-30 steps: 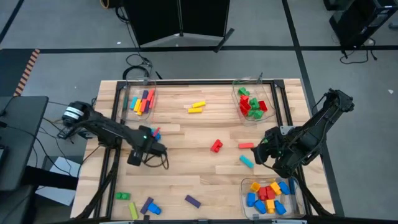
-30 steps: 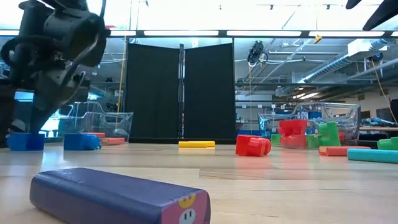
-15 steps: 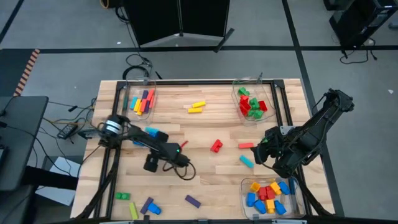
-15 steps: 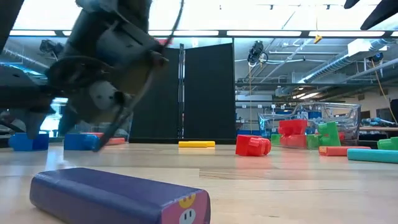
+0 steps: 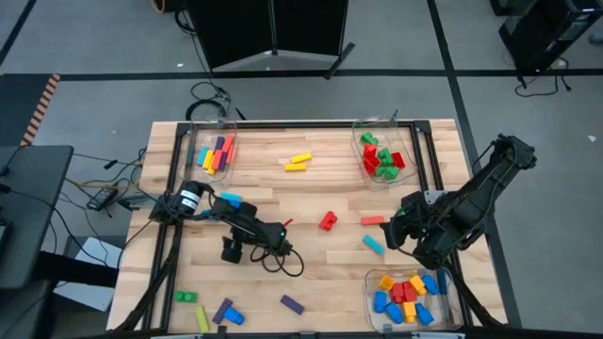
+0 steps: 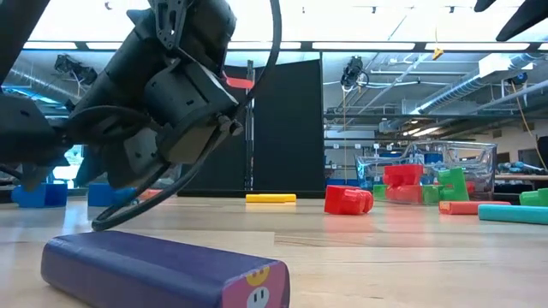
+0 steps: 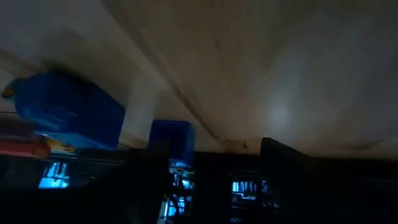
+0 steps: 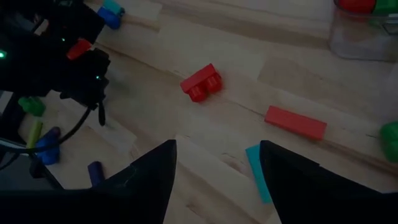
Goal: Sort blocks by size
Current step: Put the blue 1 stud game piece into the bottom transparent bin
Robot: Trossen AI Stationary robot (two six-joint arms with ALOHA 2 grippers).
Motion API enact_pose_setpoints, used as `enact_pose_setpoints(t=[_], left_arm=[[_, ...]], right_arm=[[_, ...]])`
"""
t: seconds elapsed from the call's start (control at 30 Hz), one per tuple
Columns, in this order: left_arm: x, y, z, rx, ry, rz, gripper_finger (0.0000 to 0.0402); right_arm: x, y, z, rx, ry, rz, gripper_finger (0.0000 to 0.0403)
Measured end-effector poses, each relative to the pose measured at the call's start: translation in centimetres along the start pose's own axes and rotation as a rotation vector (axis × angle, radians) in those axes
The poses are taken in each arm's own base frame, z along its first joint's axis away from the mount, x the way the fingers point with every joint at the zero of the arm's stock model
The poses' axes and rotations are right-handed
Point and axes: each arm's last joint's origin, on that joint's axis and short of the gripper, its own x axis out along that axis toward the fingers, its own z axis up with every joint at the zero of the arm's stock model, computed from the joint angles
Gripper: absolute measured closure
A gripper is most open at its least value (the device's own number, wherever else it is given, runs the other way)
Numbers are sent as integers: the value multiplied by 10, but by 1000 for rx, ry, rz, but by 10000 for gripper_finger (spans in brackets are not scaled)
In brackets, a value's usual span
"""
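Loose blocks lie on the wooden table: two blue blocks (image 5: 231, 201), a yellow pair (image 5: 299, 162), a red brick (image 5: 327, 221), a red bar (image 5: 374, 220), a teal bar (image 5: 374, 245) and a purple bar (image 5: 292, 303). My left arm (image 5: 254, 229) reaches low over the table's left middle. Its gripper (image 7: 214, 186) is open and empty. Its wrist view shows the table upside down, with the blue blocks (image 7: 68, 112) ahead. My right gripper (image 5: 403, 231) is open and empty above the teal bar (image 8: 255, 174).
Three clear bins hold sorted blocks: far left (image 5: 217, 155), far right (image 5: 382, 155) and near right (image 5: 407, 297). Green, yellow, blue and purple blocks (image 5: 203, 311) lie at the near left corner. The left arm's cable (image 6: 128, 214) loops down to the table.
My left arm has swung from beside the blue blocks toward the table's right and near edges. It has come closer in the low view. The blocks have stayed where they were.
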Motion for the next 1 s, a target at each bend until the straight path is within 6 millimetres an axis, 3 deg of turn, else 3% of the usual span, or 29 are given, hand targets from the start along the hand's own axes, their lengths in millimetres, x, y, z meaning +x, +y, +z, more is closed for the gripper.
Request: enact_pose_setpoints(t=[0.33, 0.47, 0.77, 1.0], left_arm=[[0, 0, 0, 2, -3, 18, 56], [4, 3, 0, 73, 13, 39, 51], [39, 14, -7, 150, 158, 55, 51], [55, 14, -13, 185, 223, 46, 51]], right_arm=[[0, 0, 0, -20, 0, 0, 164], [0, 0, 0, -17, 0, 0, 162], [0, 0, 0, -9, 0, 0, 164], [2, 0, 2, 3, -6, -7, 162]])
